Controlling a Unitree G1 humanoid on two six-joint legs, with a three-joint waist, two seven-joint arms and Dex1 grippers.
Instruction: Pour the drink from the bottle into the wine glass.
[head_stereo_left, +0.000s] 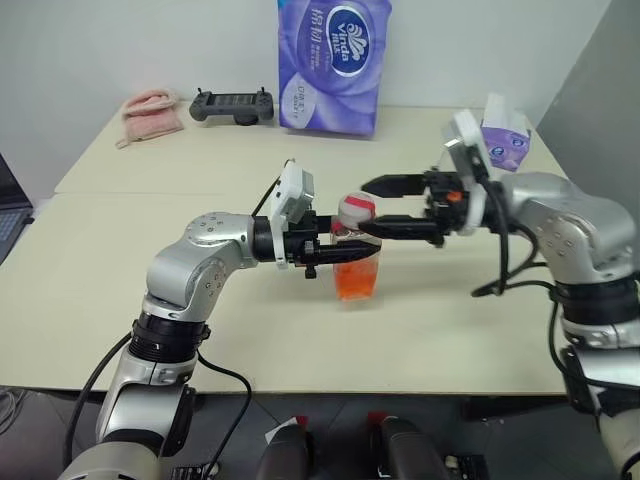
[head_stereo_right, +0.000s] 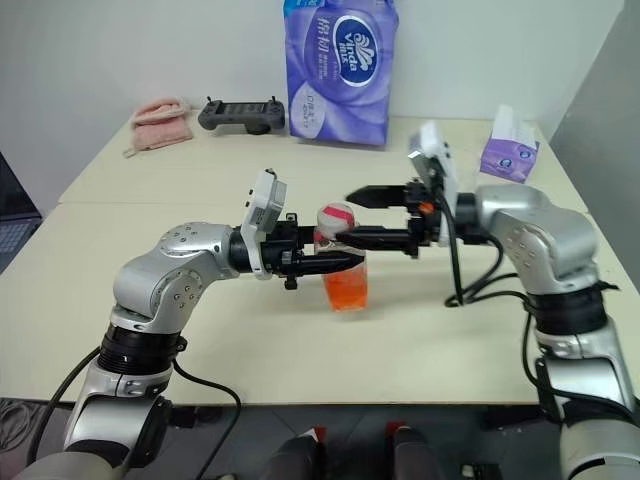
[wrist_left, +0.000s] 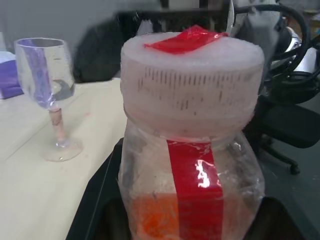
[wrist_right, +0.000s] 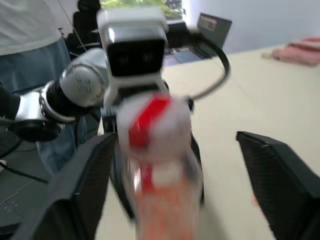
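Note:
The bottle (head_stereo_left: 357, 262) stands upright over the middle of the table, its lower half full of orange drink (head_stereo_left: 358, 280). It has a whitish cap (wrist_left: 192, 80) with red tape on top and a red strip down the front. My left gripper (head_stereo_left: 348, 256) reaches in from the left and is shut on the bottle's body below the neck. My right gripper (head_stereo_left: 368, 207) comes level from the right, open, one finger on each side of the cap without touching it. The empty wine glass (wrist_left: 50, 100) stands upright on the table in the left wrist view.
At the back of the table stand a large purple tissue pack (head_stereo_left: 335, 60), a black controller (head_stereo_left: 232, 105) and a pink cloth (head_stereo_left: 152, 112). A small purple tissue box (head_stereo_left: 505, 140) sits at the far right. A laptop (head_stereo_left: 10, 205) lies off the left edge.

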